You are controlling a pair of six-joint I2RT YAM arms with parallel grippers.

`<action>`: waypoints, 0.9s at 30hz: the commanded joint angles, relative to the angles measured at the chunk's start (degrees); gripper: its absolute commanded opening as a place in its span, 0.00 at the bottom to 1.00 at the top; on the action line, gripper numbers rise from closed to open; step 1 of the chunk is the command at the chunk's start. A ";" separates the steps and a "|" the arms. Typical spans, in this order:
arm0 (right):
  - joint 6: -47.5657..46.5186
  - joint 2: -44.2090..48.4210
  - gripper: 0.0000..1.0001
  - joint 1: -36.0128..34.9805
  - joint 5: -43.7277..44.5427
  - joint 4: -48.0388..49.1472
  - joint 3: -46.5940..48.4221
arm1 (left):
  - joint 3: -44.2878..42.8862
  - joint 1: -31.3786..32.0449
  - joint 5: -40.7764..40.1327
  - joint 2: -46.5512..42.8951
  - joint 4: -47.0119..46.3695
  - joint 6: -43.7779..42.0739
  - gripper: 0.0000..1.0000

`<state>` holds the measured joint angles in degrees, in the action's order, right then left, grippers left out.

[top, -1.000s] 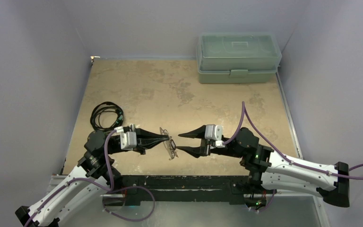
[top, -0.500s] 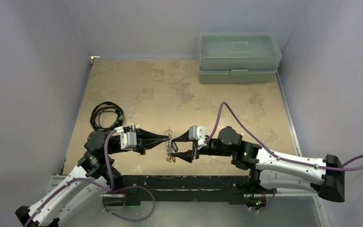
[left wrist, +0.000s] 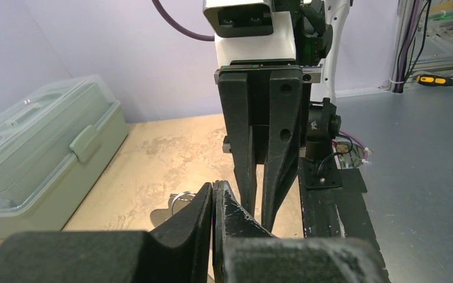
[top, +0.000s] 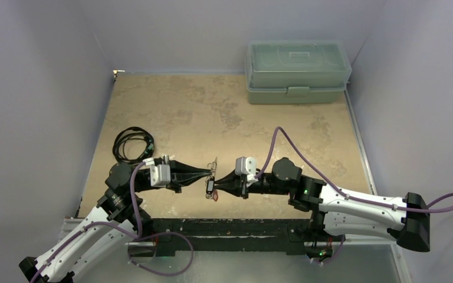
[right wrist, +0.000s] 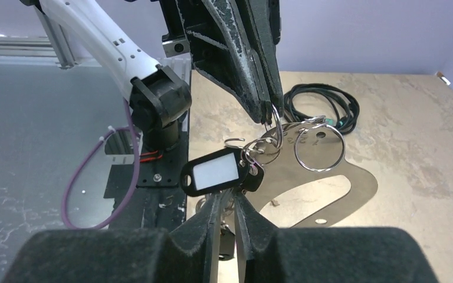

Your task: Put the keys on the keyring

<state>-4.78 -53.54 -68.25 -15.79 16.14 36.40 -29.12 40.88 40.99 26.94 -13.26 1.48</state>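
Since a second ago, leftward travel of the right hand (top: 217, 187) up to the left hand (top: 210, 173), its fingers drawn from wide apart to a thin slit. No shift of the left arm.

From above: both hands tip to tip over the near middle of the table (top: 212, 106), with the keyring (top: 214, 165) between them. Coiled black cable (top: 133, 143) on the left, just beyond the left arm. Green lidded box (top: 298, 71) at the far right.

From the left wrist: own fingers pressed flat together, clenched. Straight ahead, the right hand's two fingers pointing down with a narrow gap between them.

From the right wrist: left hand's tips pinched on the keyring's top edge, where a wire ring threads through. Hanging just below, a black tag (right wrist: 215, 174) with a white label, a larger split ring (right wrist: 319, 147) and smaller rings. Keys not told apart within that cluster. Flat plate of the keyring spread behind it, to the right. Own fingertips just under the tag, almost closed; cannot tell whether grasping anything.
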 commanded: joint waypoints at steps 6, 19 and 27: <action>0.34 0.24 0.21 -0.13 0.08 1.34 2.64 | 0.08 -0.36 0.62 0.07 -3.93 0.70 0.00; 0.82 0.68 0.54 -0.13 -2.22 2.16 2.08 | 0.00 -0.35 0.53 0.13 -4.05 0.75 0.00; 1.44 -1.56 0.58 -0.13 3.42 3.18 3.22 | 0.07 -0.32 0.61 0.13 -4.06 0.77 0.00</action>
<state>-4.10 -54.02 -68.25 -15.49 16.45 36.49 -29.12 40.88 40.97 27.05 -13.28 1.50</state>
